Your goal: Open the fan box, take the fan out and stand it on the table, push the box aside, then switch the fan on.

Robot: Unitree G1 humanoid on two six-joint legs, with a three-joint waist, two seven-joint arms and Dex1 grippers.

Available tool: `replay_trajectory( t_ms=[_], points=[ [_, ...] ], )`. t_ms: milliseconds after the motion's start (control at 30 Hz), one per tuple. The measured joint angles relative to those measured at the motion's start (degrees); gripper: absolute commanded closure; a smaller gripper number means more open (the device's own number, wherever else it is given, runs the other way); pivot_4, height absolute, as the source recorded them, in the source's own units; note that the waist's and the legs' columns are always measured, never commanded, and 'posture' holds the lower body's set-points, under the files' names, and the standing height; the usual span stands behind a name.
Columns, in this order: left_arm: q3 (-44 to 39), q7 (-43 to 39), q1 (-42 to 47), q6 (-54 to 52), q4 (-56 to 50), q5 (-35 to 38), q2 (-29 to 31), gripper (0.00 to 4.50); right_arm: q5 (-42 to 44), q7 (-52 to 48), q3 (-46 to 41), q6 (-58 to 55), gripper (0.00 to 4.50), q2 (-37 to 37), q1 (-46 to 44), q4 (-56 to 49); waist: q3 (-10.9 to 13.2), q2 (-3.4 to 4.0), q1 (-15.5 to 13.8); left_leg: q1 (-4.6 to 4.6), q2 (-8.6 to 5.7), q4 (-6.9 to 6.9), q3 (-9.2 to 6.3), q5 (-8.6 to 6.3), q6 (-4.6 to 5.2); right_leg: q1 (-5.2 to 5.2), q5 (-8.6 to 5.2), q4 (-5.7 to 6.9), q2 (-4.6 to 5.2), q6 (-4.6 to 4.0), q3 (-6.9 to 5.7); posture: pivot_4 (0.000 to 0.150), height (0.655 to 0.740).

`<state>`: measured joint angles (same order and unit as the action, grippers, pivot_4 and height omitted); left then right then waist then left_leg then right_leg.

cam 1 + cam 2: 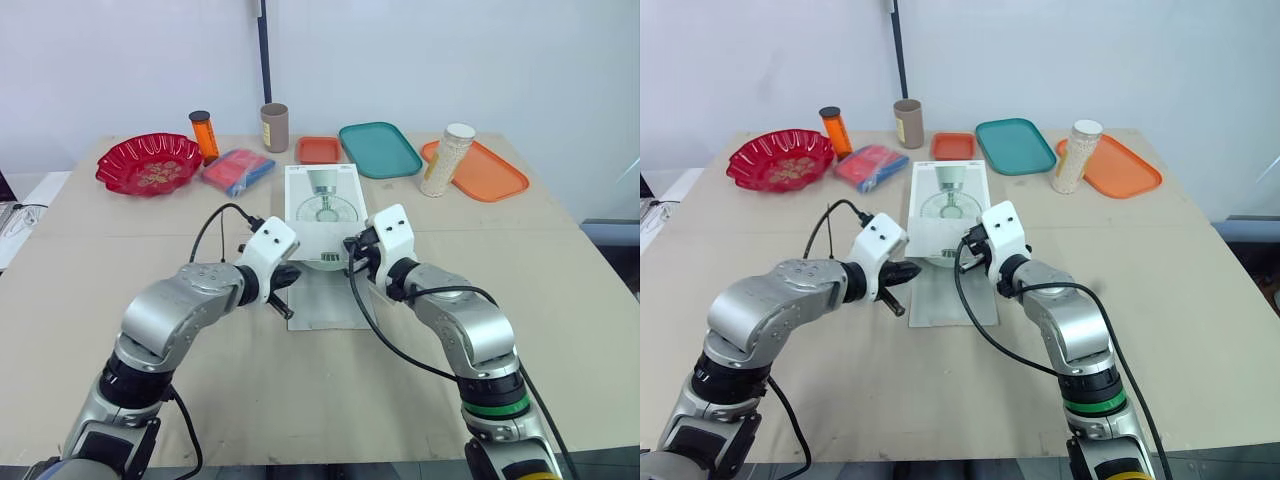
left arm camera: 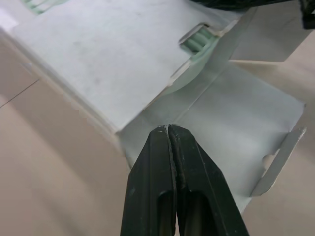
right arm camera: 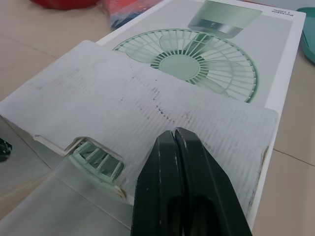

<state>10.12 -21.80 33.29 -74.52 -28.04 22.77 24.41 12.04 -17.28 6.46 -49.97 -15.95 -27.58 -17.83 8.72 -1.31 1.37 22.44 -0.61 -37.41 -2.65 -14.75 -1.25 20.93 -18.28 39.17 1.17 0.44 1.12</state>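
The white fan box (image 1: 322,195), printed with a green fan, lies flat at the table's middle. Its outer lid flap (image 1: 326,298) is folded out toward me onto the table. A white inner flap (image 3: 147,113) still covers the near end, and the green fan (image 3: 96,160) shows through a notch in it. My left gripper (image 1: 288,300) is shut and empty, its tips over the lid flap beside the box's near left corner. At the near right end of the box, my right gripper (image 3: 174,132) is shut, with its tips over the inner flap.
Along the far edge stand a red bowl (image 1: 148,163), an orange bottle (image 1: 204,135), a brown cup (image 1: 274,127), a red-blue packet (image 1: 238,170), a small orange tray (image 1: 319,149), a teal tray (image 1: 379,148) and an orange tray (image 1: 490,172) beside a jar (image 1: 446,160).
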Motion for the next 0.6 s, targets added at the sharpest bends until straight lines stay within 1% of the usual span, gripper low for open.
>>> replay_trajectory(
  t_ms=[133,300,500,600],
  points=[
    [-2.01,0.02,-0.49,-0.38,0.63,0.12,1.71,4.39,-0.03,-0.17,0.09,0.02,4.49,-0.14,-0.07,0.05,0.0,0.0,0.01,-0.01,0.0,0.0,-0.01,0.0,0.0,0.0,0.0,0.0,0.0,0.0,-0.01,0.15,0.7382],
    [-3.13,0.29,-1.27,-0.04,2.97,-0.39,1.97,4.39,-0.02,-0.41,0.4,0.01,4.49,-0.23,-0.15,0.06,0.0,0.0,0.01,-0.01,0.0,0.0,0.0,0.0,0.0,0.01,0.0,0.0,0.0,0.0,-0.01,0.15,0.7382],
    [-3.1,0.13,-1.43,4.83,7.47,-2.52,3.05,4.39,-0.03,-1.13,0.54,0.04,4.49,-0.48,-0.18,0.1,0.0,0.0,0.0,-0.01,0.01,0.0,0.0,0.0,0.0,0.01,0.0,0.0,0.0,0.0,-0.01,0.15,0.7382],
    [-2.96,0.19,-0.74,7.7,11.2,-3.75,2.02,4.39,-0.09,-1.31,0.54,0.12,4.49,-0.64,-0.15,0.15,0.0,-0.01,-0.02,-0.01,0.0,0.0,0.0,0.0,0.0,0.0,0.0,0.0,0.01,0.0,-0.01,0.15,0.7382]
  ],
)
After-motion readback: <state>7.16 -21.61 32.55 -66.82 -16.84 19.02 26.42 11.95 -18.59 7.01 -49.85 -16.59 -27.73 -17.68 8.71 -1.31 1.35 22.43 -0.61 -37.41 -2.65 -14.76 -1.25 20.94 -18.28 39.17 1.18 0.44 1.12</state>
